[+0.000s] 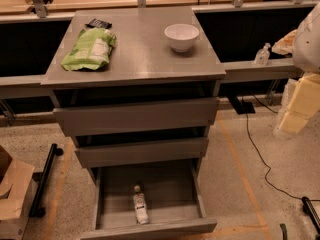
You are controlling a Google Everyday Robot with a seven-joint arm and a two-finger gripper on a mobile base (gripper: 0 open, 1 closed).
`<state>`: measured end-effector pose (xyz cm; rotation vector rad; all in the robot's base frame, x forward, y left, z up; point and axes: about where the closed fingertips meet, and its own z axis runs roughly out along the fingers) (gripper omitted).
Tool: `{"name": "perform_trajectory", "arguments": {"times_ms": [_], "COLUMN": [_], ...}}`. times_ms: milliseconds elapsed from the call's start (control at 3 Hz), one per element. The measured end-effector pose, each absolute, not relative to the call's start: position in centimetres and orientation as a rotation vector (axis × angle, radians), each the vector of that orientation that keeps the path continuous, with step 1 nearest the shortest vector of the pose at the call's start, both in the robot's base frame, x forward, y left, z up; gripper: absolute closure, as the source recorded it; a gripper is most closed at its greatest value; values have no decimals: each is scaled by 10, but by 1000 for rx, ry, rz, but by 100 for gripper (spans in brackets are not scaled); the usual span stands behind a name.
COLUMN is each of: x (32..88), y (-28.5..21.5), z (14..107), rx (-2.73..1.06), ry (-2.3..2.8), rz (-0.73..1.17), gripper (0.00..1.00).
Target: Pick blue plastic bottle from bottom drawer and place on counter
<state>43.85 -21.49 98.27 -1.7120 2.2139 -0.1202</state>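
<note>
The blue plastic bottle (140, 206) is small and clear, with a white cap and a white label with a dark band. It lies on its side in the open bottom drawer (150, 229), near the front, cap pointing to the back. The drawer is pulled out below the two wider, nearly closed drawers. The counter (145, 59) is the cabinet's matte grey top. My gripper is partly in view. Its pale fingers and a white rounded part (309, 36) of my arm show at the right edge.
On the counter are a green bag (90, 49) at the left, a dark packet (98, 23) behind it and a white bowl (181, 36) at the back right. A clear pump bottle (262, 54) stands on the right ledge. A cable (255, 149) runs across the floor; a cardboard box (12, 194) is at the left.
</note>
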Motion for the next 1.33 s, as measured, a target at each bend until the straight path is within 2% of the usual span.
{"name": "perform_trajectory", "arguments": {"times_ms": [667,1000,1333], "x": [449,465,465], "y": [-220,-230,-229], "z": [964,928,930], "rx": [-1639,-1478,-1412], "ry": [2260,2376,2407], "rz": [-115,-79,-69], "gripper": [0,0,0]}}
